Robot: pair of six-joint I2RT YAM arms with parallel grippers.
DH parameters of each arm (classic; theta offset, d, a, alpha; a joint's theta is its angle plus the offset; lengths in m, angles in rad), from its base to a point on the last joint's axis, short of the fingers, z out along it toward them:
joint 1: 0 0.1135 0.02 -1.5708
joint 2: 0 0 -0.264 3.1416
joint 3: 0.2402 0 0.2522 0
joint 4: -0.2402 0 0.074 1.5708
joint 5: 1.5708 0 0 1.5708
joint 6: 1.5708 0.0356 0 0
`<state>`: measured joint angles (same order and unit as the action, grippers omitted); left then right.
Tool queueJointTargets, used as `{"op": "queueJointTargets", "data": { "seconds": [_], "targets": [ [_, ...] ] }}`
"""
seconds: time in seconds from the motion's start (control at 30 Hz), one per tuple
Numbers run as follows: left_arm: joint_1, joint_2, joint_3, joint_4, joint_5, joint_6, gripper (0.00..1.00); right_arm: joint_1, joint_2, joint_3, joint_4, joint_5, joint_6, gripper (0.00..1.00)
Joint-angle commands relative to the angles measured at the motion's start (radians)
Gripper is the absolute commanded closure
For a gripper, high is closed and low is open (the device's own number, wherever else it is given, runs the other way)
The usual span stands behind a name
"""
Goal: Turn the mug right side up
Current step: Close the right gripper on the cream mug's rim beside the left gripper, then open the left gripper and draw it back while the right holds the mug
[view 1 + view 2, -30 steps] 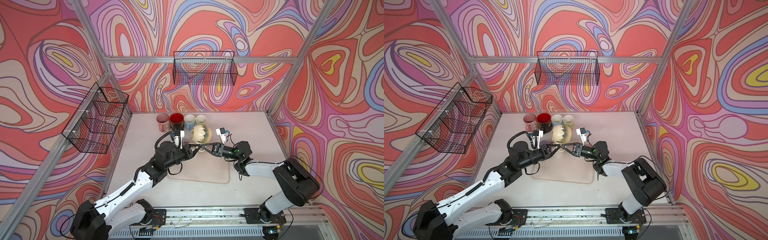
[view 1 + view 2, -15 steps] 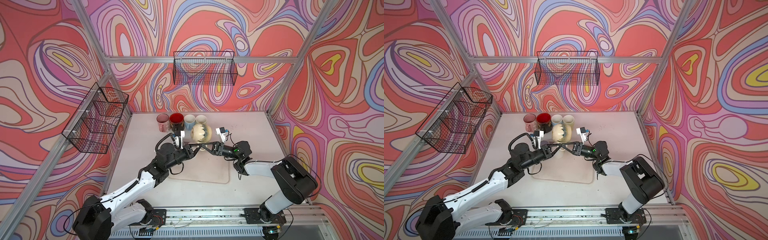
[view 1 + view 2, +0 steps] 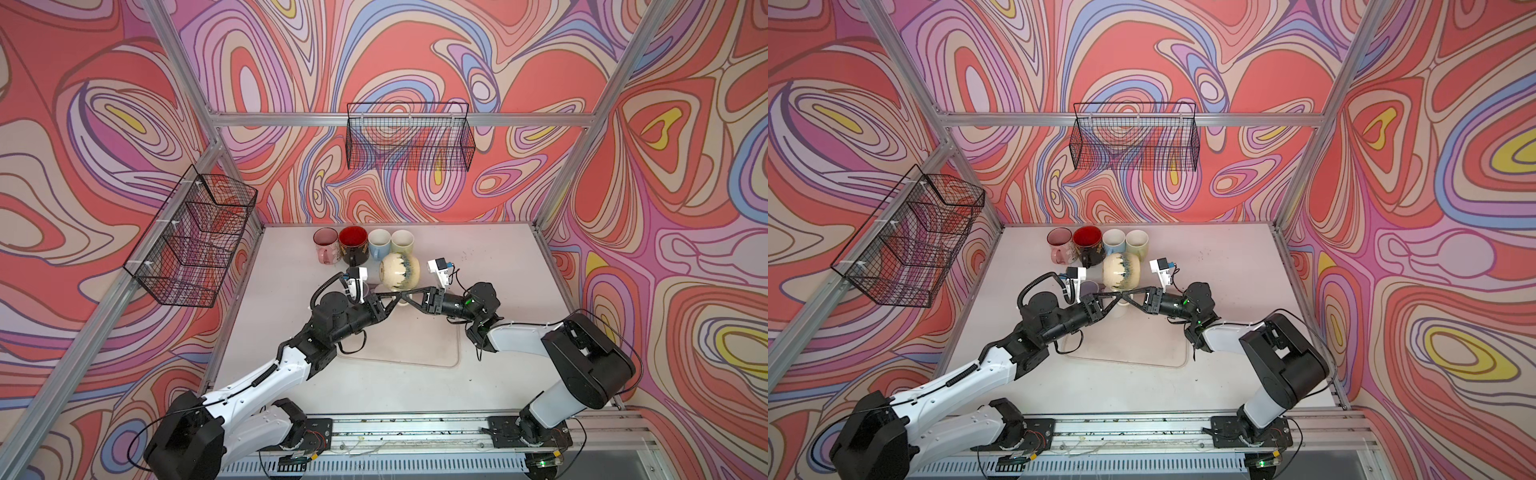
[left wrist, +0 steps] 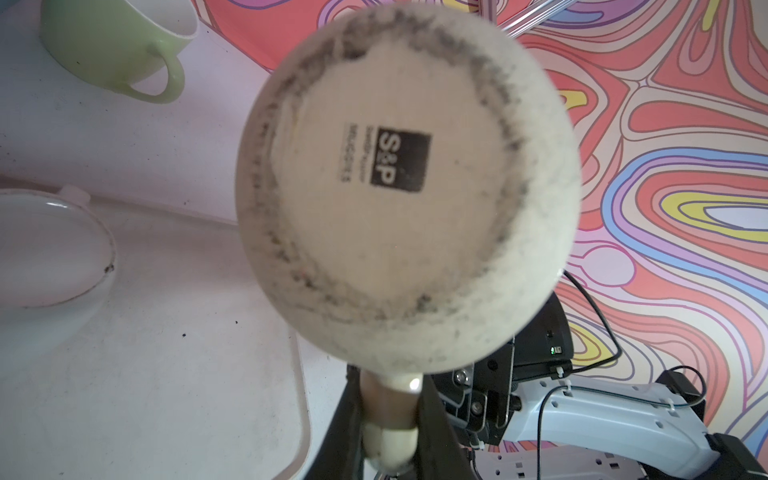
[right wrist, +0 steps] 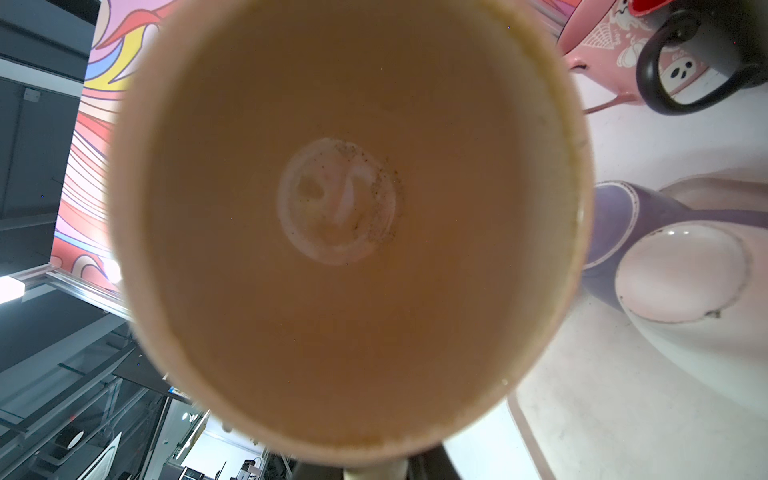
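Observation:
A cream mug (image 3: 400, 271) (image 3: 1121, 272) with blue drips hangs on its side above the back of the table, in both top views. My left gripper (image 3: 394, 296) (image 3: 1116, 296) and right gripper (image 3: 406, 295) (image 3: 1128, 296) meet under it, both shut on its handle (image 3: 1121, 306). The left wrist view faces the mug's stamped base (image 4: 407, 187), with the handle (image 4: 388, 407) pinched in my left gripper (image 4: 388, 419). The right wrist view looks into the mug's mouth (image 5: 345, 208), and my right gripper (image 5: 374, 471) shows at the frame's edge, shut round the handle.
Several upright mugs line the back: pink (image 3: 325, 245), red-lined black (image 3: 353, 245), blue (image 3: 379, 243), green (image 3: 402, 242). A purple mug (image 5: 623, 232) and a white upturned one (image 5: 685, 278) stand near the left gripper. A pale mat (image 3: 415, 345) lies mid-table. Wire baskets (image 3: 409, 137) (image 3: 195, 237) hang on the walls.
My right gripper has closed onto the mug's handle, beside the left gripper's hold. The mug and both arms have barely shifted.

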<state>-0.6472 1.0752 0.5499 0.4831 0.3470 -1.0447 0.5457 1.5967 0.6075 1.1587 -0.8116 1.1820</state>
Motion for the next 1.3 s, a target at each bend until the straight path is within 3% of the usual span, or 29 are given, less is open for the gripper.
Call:
{"op": "queueJointTargets", "data": {
  "seconds": [0.0,0.13,0.63,1.27],
  "targets": [
    [-0.002,-0.021,-0.013,0.008,0.007,0.024,1.00,-0.003,-0.048,-0.003,0.044,0.045,-0.050,1.00],
    [-0.001,-0.018,-0.021,-0.008,0.001,0.039,0.98,-0.003,-0.050,-0.023,0.044,0.049,-0.055,1.00],
    [0.001,-0.034,-0.063,-0.040,-0.002,0.078,0.57,-0.010,-0.094,-0.067,-0.010,0.061,-0.084,1.00],
    [0.006,-0.084,-0.050,-0.130,-0.028,0.139,0.38,-0.027,-0.119,-0.087,-0.027,0.054,-0.093,1.00]
  ]
}}
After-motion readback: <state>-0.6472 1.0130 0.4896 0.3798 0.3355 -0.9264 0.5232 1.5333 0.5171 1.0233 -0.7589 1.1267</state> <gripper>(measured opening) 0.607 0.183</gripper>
